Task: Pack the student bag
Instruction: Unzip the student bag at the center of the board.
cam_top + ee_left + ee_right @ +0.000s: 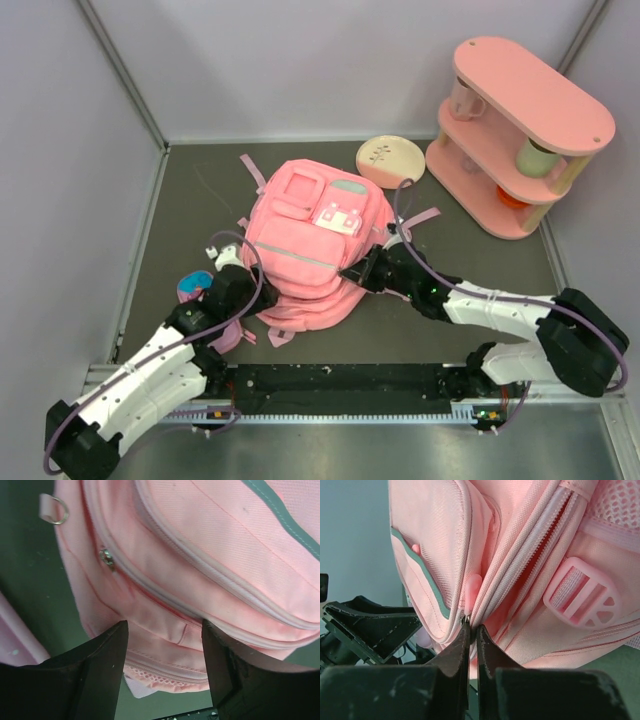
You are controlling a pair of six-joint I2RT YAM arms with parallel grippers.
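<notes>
The pink student bag [305, 240] lies front-up in the middle of the table, with its white-and-mint patch and grey stripe showing. My left gripper [232, 272] is open at the bag's lower left side; in the left wrist view [165, 645] its jaws stand wide on either side of the bag's [200, 555] bottom seam and hold nothing. My right gripper [352, 272] is at the bag's right side. In the right wrist view [471, 627] it is shut on the zipper pull [466, 618] between the bag's [520, 555] zip lines.
A pink three-tier shelf [520, 130] with cups stands at the back right. A cream plate [390, 160] lies behind the bag. A small blue and pink object [195, 285] lies left of my left gripper. Grey walls close in the left and back.
</notes>
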